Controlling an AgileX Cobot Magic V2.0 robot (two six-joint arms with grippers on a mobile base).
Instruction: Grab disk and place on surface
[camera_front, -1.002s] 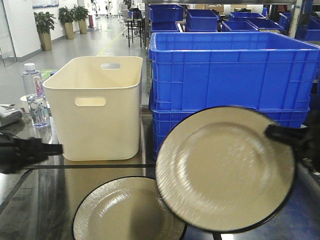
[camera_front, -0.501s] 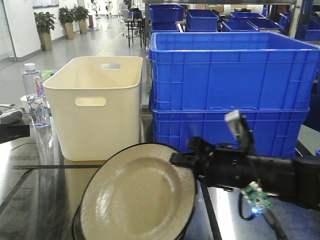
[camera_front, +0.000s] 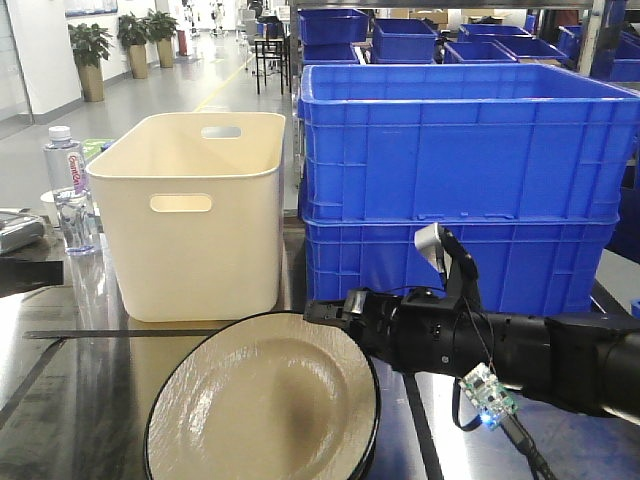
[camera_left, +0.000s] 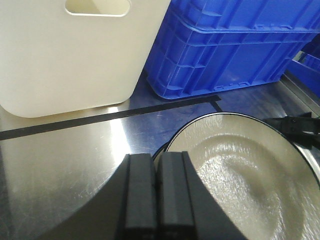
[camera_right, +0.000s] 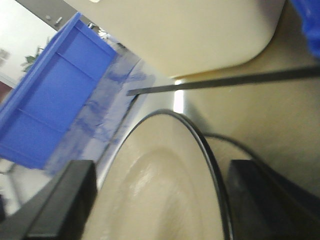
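Observation:
The disk is a cream plate with a black rim. It lies face up on the shiny steel surface, on top of a second plate like it, whose rim peeks out beside it. My right gripper reaches in from the right at the disk's far right edge. In the right wrist view it is open, its fingers wide apart on either side of the disk. My left gripper is shut and empty, hovering just left of the disk.
A cream bin stands behind the plates at left, and stacked blue crates stand at right. A water bottle is at the far left. Black tape crosses the tabletop in front of the bin.
The right gripper swung the disk from upper right down to the left. Half a second ago the disk was tilted in the gripper; now it leans on the other plate, its right edge still raised.

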